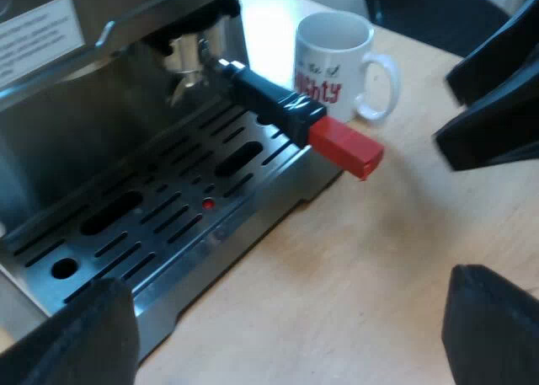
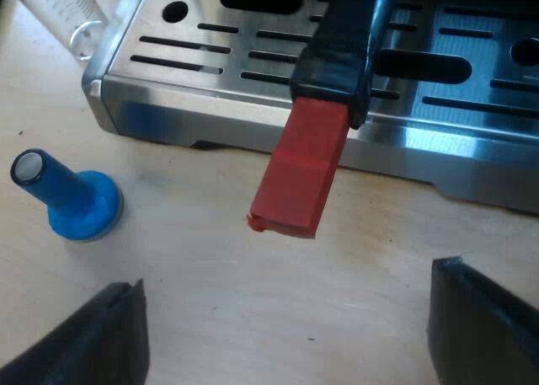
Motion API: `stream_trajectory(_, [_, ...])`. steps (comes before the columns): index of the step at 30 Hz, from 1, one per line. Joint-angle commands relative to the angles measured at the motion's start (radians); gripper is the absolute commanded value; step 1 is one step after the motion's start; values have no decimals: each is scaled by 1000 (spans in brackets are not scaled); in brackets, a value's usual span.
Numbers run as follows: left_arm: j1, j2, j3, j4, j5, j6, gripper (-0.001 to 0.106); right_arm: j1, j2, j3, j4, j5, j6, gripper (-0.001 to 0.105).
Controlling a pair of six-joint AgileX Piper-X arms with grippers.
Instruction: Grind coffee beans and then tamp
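Quick colour rundown for you: the tray [image 1: 126,271] is shiny silver steel with rows of dark slots and one tiny red dot [image 1: 207,204] in the middle. The handle [image 1: 274,103] is glossy black and ends in a bright red block. Your mug [image 1: 333,52] is white with red lettering, plus a bit of small dark print above it. The tamper [image 2: 74,201] is solid blue with a pale top. The glass [image 2: 59,10] is clear with faint markings, the table [image 1: 337,275] is light wood, and the left gripper [image 1: 292,280] and right gripper [image 2: 286,275] are plain black.
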Motion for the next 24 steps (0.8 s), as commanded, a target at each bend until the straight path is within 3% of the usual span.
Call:
stream_trajectory(1, [-4, -1, 16, -9, 23, 5, 80, 2, -3, 28, -50, 15, -3, 70])
stream_trajectory(8, [-4, -1, 101, -9, 57, 5, 80, 2, -3, 120, -194, 49, -3, 70])
stream_trajectory(16, [-4, -1, 114, -20, 57, 5, 80, 2, -3, 244, -374, 49, -3, 70])
stream_trajectory(19, [-4, -1, 114, -25, 57, 5, 80, 2, -3, 277, -431, 49, -3, 59])
stream_trajectory(21, [-4, -1, 114, -24, 57, 5, 80, 2, -3, 292, -455, 49, -3, 43])
stream_trajectory(24, [-4, -1, 114, -24, 57, 5, 80, 2, -3, 294, -457, 49, -20, 30])
